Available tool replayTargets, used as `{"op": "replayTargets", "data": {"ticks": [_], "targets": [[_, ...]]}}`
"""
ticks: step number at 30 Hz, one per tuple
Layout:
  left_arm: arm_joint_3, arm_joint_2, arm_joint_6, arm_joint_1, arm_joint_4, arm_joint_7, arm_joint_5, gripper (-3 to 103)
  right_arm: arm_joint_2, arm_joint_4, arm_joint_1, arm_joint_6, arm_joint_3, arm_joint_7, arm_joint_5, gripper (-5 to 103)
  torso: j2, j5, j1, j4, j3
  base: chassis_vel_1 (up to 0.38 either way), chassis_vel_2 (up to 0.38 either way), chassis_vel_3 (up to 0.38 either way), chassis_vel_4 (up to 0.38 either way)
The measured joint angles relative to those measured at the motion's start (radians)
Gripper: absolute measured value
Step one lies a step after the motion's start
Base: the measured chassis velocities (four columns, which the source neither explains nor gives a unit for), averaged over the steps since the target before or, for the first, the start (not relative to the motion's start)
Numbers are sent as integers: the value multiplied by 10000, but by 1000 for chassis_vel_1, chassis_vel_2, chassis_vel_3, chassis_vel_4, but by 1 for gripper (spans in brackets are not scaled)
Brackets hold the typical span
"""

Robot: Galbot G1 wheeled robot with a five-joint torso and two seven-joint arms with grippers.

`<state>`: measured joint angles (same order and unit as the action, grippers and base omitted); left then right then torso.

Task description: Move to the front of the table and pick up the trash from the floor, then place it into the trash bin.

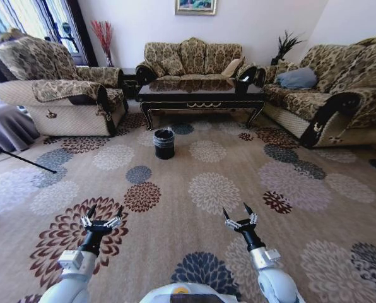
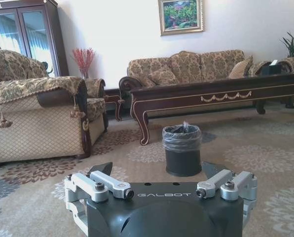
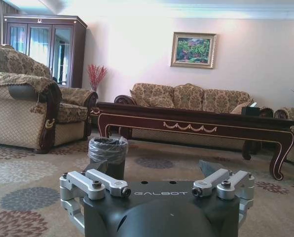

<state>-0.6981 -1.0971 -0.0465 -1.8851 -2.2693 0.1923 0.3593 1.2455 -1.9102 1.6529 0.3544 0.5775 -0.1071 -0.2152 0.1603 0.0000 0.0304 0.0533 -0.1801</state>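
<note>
Facing a living room from the carpet (image 1: 194, 170). Far left of the head view: an armchair (image 1: 55, 88). Lower left: left claw (image 1: 101, 214), fingers spread, pinching nothing, hovering over the carpet. Centre, just left of middle: the trash bin (image 1: 164, 143), upright on the carpet in front of the table (image 1: 200, 95), clear liner over its rim. Upper centre: the table, with a sofa (image 1: 194, 60) behind it. Lower right: right claw (image 1: 238, 213), likewise spread, pinching nothing. Far right: second sofa (image 1: 339, 82).
</note>
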Motion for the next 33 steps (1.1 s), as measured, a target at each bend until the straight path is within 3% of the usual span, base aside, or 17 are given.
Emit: {"op": "replayTargets", "data": {"ticks": [33], "targets": [[0, 0, 0, 0, 0, 0, 0, 100, 0, 0, 0, 0, 0, 0, 0, 100, 1266, 0, 316, 1, -950, 0, 0, 0, 0]]}}
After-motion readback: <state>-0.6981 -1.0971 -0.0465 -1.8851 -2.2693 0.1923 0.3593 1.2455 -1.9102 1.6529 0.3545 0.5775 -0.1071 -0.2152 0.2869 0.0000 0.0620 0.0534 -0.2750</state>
